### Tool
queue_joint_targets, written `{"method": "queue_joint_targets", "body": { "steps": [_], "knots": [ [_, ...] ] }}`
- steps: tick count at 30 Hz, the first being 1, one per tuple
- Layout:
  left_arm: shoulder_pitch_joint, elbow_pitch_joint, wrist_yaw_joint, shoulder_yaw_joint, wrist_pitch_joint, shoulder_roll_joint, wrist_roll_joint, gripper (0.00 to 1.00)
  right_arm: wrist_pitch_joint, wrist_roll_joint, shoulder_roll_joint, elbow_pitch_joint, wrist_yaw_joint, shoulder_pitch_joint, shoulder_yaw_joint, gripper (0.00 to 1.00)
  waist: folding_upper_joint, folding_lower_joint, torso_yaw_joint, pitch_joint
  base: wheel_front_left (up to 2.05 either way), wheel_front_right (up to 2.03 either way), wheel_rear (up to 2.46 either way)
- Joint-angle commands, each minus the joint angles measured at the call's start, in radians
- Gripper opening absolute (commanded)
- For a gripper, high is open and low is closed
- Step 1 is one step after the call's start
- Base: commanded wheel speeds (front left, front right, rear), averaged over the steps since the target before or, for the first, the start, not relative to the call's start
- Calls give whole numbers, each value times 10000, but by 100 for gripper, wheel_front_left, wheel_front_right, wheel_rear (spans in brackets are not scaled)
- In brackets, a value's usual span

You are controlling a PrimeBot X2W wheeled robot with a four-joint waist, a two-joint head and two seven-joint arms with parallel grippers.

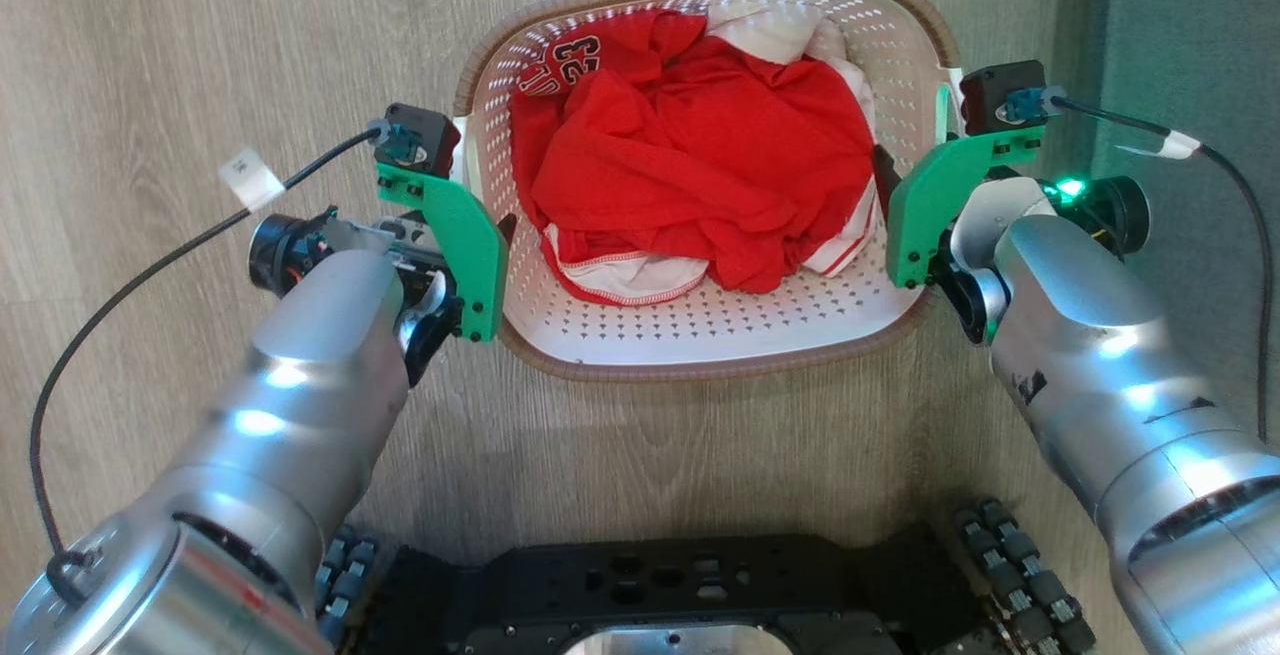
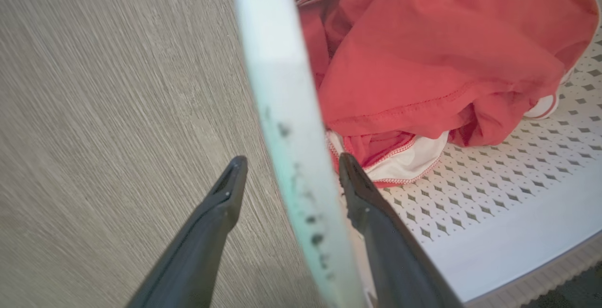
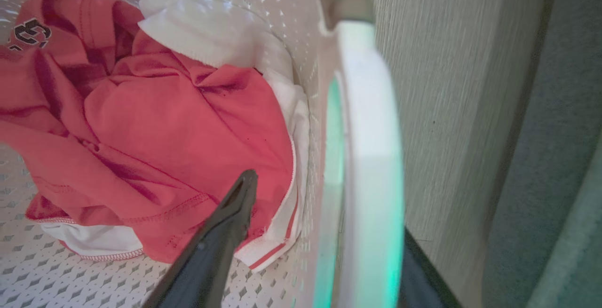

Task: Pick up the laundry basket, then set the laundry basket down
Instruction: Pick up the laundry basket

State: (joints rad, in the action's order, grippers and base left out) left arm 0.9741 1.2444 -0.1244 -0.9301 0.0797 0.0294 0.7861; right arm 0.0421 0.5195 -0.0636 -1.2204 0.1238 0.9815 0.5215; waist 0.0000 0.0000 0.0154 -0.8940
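Head view: basket (image 1: 700,370) sits on the floor (image 1: 200,35) between my arms. My left gripper (image 2: 291,160) and right gripper (image 3: 329,214) each straddle a white handle (image 2: 282,87), jaws open, unclamped. Judged light, stiff plastic, clothes (image 1: 700,155) soft; clamp both handles evenly.

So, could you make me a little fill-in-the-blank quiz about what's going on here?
The clothes in the laundry basket are mostly ____.
The left gripper has a finger on either side of the basket's white ____.
One finger of the right gripper sits ____ the basket, beside the clothes.
Missing words: red; handle; inside.
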Motion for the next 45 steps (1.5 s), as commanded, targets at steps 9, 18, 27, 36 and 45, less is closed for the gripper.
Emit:
{"method": "queue_joint_targets", "body": {
  "steps": [9,18,27,36,45],
  "knots": [
    [166,-23,-63,-66,-81,208,396,100,221,248,133,-112,69,-118,316,100,0,0,81,-167,0,0,0],
    [227,29,-55,-320,-111,208,612,0,249,417,133,-202,69,-54,537,0,0,0,144,-276,0,0,0],
    [255,100,-55,-577,-24,208,790,0,253,600,133,-226,69,-12,767,0,0,0,154,-264,0,0,0],
    [160,-40,-59,-854,384,208,1027,0,107,546,133,-291,69,164,1072,0,0,0,197,-91,0,0,0],
    [-68,-704,-62,-1544,1024,208,1379,0,-627,237,133,-239,69,386,1757,0,0,0,368,550,0,0,0]
  ]
}}
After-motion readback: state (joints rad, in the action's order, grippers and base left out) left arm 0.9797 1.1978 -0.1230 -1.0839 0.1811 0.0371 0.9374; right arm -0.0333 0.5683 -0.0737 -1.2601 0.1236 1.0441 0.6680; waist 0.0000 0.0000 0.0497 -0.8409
